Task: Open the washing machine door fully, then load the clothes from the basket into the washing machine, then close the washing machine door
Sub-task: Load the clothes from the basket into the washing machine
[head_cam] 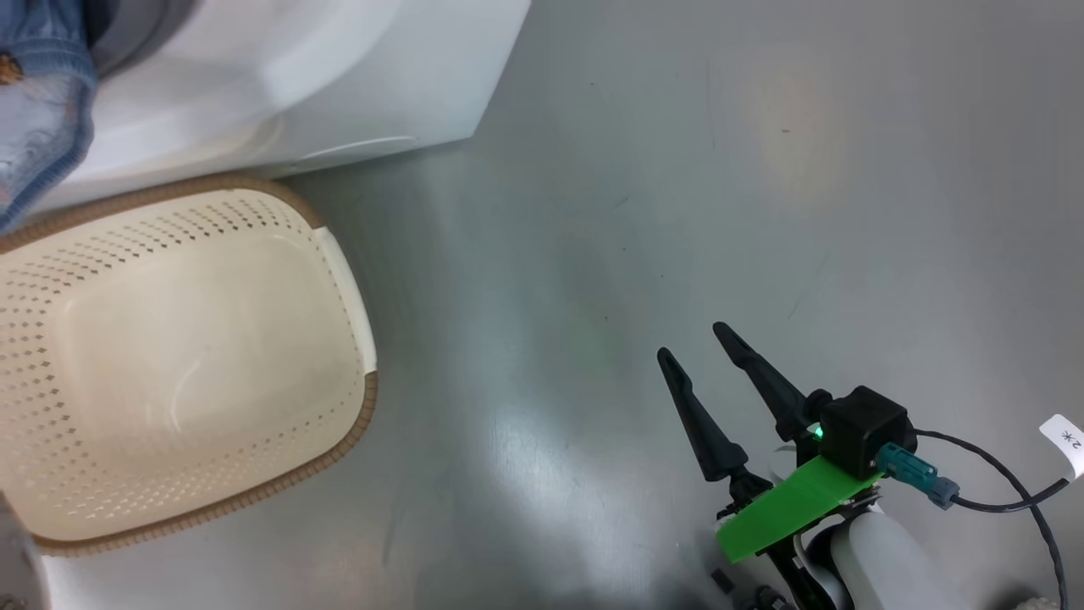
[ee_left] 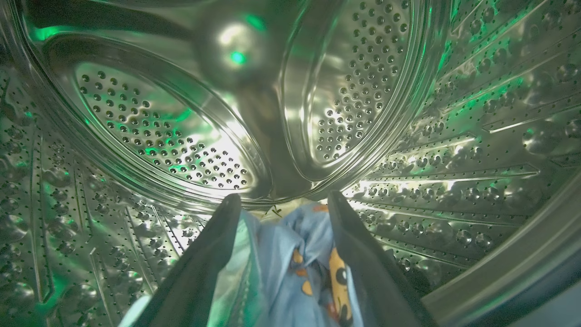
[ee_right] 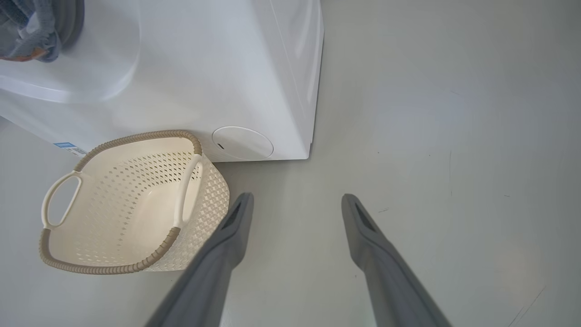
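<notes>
Blue cloth with orange figures, the clothes (ee_left: 299, 268), bunches between the left gripper's (ee_left: 283, 200) dark fingers. They stand wide apart, and by my reading the fabric lies loose in the gap and is not pinched. Those fingers point deep into the steel drum (ee_left: 159, 136), so this load is already inside the washing machine (head_cam: 279, 76). A blue hem (head_cam: 38, 110) hangs out over the washer's lip. It likely needs tucking in, and the left arm is far nearer. The right gripper (head_cam: 693, 339) hovers over the floor (head_cam: 593, 212), fingers spread and holding nothing, well apart from the bare basket (head_cam: 360, 424). A blue sticker (ee_right: 68, 147) and a white cable tag (head_cam: 1065, 440) carry marks too small to read.
</notes>
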Available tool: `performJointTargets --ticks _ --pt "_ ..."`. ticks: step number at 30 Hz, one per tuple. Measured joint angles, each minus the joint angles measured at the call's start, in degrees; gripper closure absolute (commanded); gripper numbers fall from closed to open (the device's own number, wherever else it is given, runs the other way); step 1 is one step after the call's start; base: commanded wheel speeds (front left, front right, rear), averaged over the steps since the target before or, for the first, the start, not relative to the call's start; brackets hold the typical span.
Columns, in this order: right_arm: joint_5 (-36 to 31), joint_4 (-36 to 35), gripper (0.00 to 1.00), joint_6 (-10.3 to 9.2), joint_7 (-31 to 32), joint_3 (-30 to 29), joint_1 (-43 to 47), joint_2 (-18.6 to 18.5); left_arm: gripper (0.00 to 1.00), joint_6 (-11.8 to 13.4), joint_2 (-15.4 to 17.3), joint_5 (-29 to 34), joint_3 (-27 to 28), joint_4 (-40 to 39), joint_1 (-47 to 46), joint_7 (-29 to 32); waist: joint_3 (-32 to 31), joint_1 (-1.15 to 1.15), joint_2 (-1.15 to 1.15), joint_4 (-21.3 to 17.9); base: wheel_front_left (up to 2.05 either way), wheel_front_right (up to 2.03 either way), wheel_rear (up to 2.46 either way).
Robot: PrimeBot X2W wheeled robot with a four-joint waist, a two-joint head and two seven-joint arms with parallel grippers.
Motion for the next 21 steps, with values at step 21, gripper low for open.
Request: performJointTargets --ticks 21 --pt "0.07 1.04 0.0 0.0 0.0 -2.38 0.01 -0.44 0.0 -1.23 -3.07 -2.1 0.13 -0.71 8.55 0.0 -6.26 0.0 0.0 3.79 0.0 0.0 0.0"
